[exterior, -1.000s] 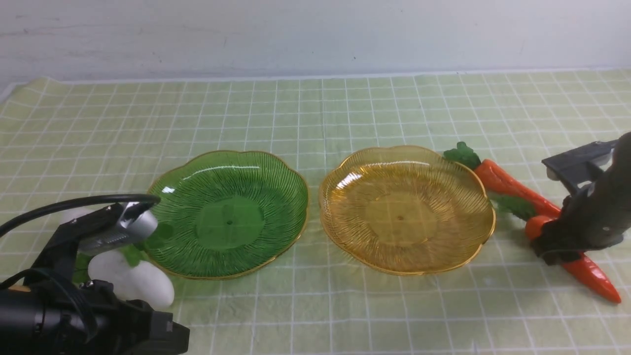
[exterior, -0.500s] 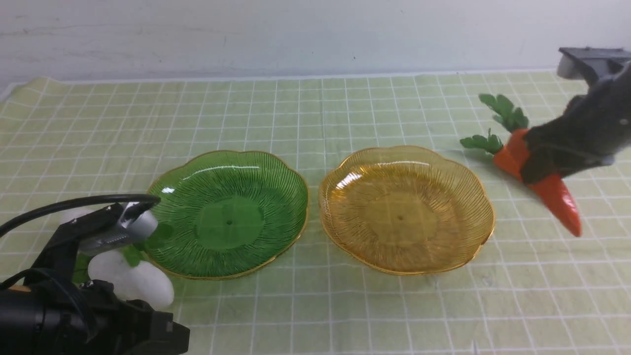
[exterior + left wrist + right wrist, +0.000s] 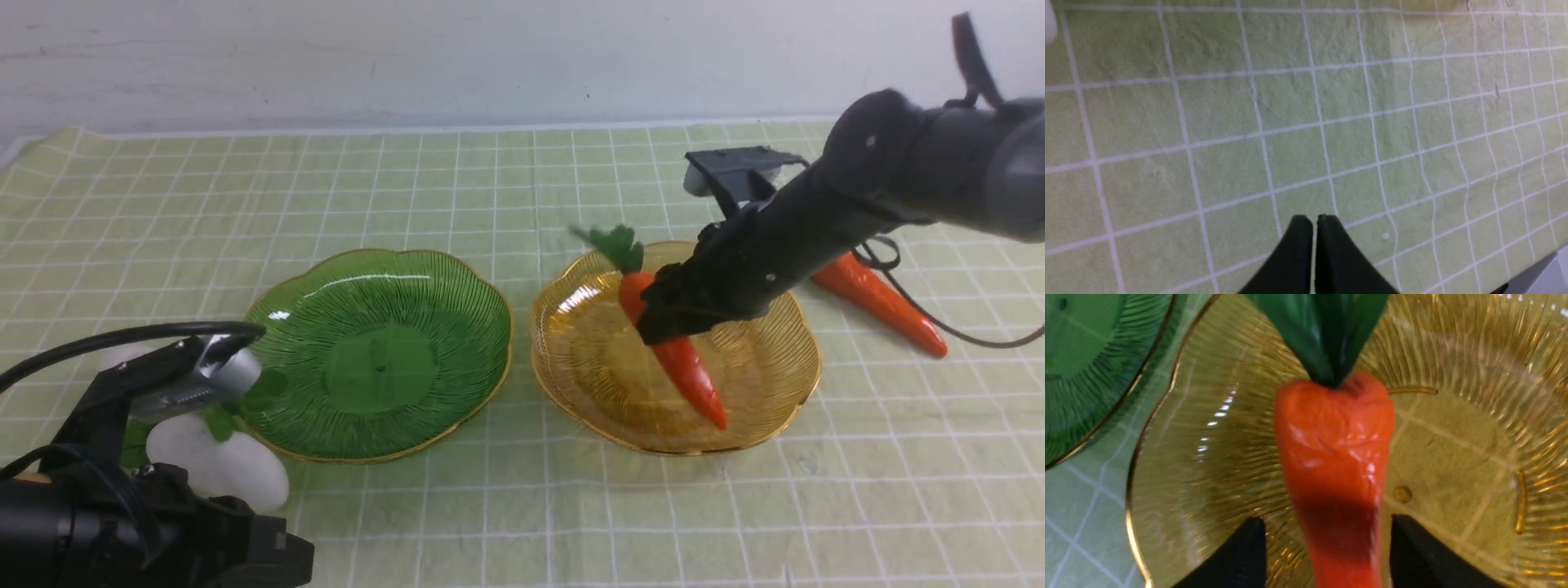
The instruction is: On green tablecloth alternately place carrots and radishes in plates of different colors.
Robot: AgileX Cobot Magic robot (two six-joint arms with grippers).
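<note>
Orange glossy carrot (image 3: pixel 1335 457), dark-green leafy top

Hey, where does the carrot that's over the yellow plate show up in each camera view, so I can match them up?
Front view: the carrot is right of centre, tilted over the amber plate, leaves pointing up-left.
Left wrist view: not in it; only green tablecloth.
Right wrist view: the carrot fills the middle of the picture.
Shared landmark: the amber plate's gold rim, beneath the carrot in both views that show it.

Lab setup, green tablecloth (image 3: pixel 522 180), plain wall (image 3: pixel 490 57)
</note>
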